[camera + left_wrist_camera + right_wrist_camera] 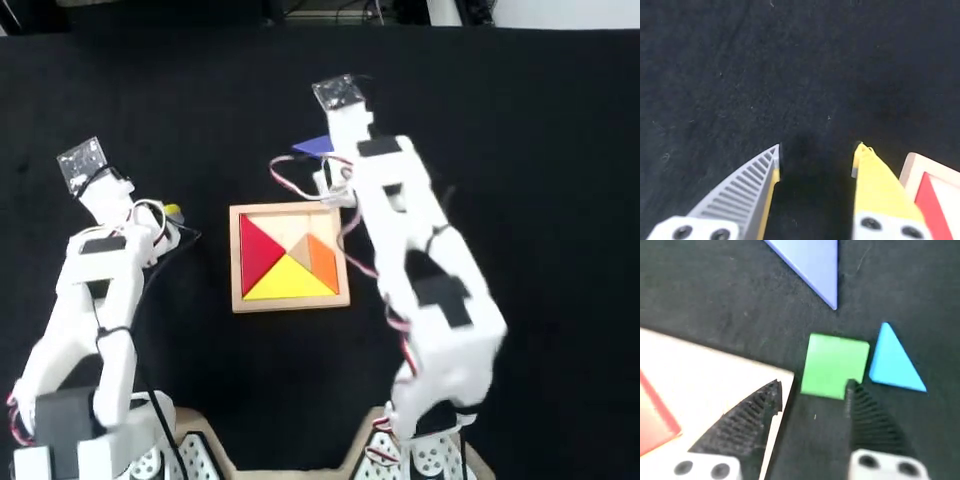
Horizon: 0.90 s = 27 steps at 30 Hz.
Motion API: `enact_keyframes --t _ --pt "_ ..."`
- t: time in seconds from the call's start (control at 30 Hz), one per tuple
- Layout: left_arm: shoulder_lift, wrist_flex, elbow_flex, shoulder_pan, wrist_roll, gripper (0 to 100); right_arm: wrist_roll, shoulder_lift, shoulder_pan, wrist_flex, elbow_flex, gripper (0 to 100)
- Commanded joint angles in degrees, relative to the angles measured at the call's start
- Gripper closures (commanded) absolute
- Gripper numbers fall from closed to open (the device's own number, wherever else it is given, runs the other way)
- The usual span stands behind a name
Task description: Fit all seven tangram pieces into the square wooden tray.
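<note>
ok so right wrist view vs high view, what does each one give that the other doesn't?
Right wrist view: the green square and the light blue triangle side by side on the black cloth off the tray's corner, with the right gripper open at the square's edge.
High view: the yellow triangle and orange piece seated in the tray, plus the left arm.
Both: the tray, the red piece in it, and the dark blue triangle outside it.
</note>
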Motion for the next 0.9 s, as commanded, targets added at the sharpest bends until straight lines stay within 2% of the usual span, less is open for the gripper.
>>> enact_keyframes --t 0.0,0.3,0.43,0.67,0.8,0.87 --pt "2.5 -0.5 -5.4 -0.6 -0.3 77 -0.7 6.4 1.8 3.9 -13.8 77.0" --pt "3.6 -0.5 -6.0 -0.1 -0.2 77 -0.6 17.5 4.8 7.4 -23.3 77.2" --pt "3.7 -0.5 -6.0 -0.1 -0.2 77 2.5 17.6 4.2 11.4 -25.1 77.7" --pt "4.0 -0.7 -6.0 0.0 -0.2 77 5.8 18.1 3.9 12.7 -26.5 99.1" --pt "4.0 -1.0 -6.0 0.0 -0.2 77 5.8 16.8 4.0 14.2 -27.3 98.3" --pt "4.0 -1.0 -6.0 0.0 -0.1 77 5.8 14.4 3.9 18.3 -29.1 98.7"
